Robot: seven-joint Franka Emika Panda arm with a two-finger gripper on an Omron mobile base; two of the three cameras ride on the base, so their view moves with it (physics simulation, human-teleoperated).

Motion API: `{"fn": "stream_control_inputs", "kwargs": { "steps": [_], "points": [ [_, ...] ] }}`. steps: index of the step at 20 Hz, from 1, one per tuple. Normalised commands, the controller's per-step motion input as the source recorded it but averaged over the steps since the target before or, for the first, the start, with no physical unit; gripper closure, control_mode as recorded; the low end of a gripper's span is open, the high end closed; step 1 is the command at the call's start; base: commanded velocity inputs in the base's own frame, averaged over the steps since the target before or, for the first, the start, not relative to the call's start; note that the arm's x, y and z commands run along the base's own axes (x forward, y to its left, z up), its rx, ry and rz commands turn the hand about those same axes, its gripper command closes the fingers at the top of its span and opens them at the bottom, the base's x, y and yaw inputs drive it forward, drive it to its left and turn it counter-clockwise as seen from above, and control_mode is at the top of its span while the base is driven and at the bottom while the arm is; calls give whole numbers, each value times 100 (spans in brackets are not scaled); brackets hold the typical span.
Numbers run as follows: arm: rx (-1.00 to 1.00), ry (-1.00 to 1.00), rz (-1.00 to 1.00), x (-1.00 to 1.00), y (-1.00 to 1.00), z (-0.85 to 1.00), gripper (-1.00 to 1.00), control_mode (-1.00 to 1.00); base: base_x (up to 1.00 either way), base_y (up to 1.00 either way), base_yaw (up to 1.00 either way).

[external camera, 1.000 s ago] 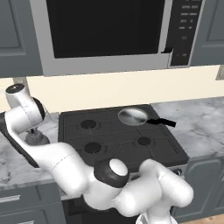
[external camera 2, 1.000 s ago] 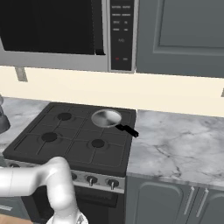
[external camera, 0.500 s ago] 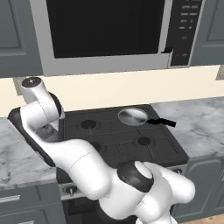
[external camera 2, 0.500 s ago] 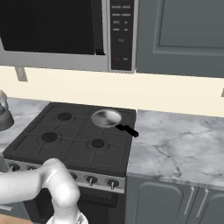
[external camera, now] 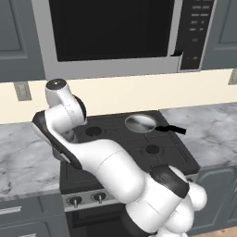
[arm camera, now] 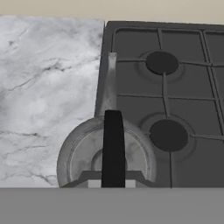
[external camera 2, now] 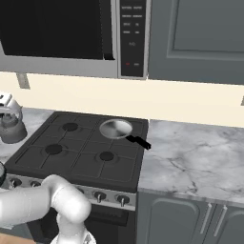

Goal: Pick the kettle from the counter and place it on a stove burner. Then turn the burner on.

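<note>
Spanning the kitchen from left to right, a veined white-and-grey marble countertop [external camera 2: 190, 152] flanks a matte black stove [external camera 2: 81, 152] under a dark microwave [external camera: 111, 32]. At far left the squat grey metal kettle [external camera 2: 12, 126] hangs beneath the pincer [external camera 2: 5, 100], straddling the stove's left edge, its black arched handle [arm camera: 113, 148] held. A round black burner [arm camera: 168, 134] lies just beside. Farther right sits a shiny frying pan [external camera 2: 116, 128].
</note>
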Motion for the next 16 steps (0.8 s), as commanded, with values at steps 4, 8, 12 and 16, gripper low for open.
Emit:
{"fn": "stream_control_inputs", "kwargs": {
  "steps": [4, 8, 12, 16],
  "points": [
    [0, 1, -12, -2, -63, 0, 100, -100, 0, 0, 0],
    [0, 0, -12, -1, -61, 1, 100, -100, 0, 0, 0],
    [0, 0, -11, 0, -55, 0, 100, -100, 0, 0, 0],
    [0, 0, -10, 0, -47, 0, 100, -100, 0, 0, 0]
  ]
}}
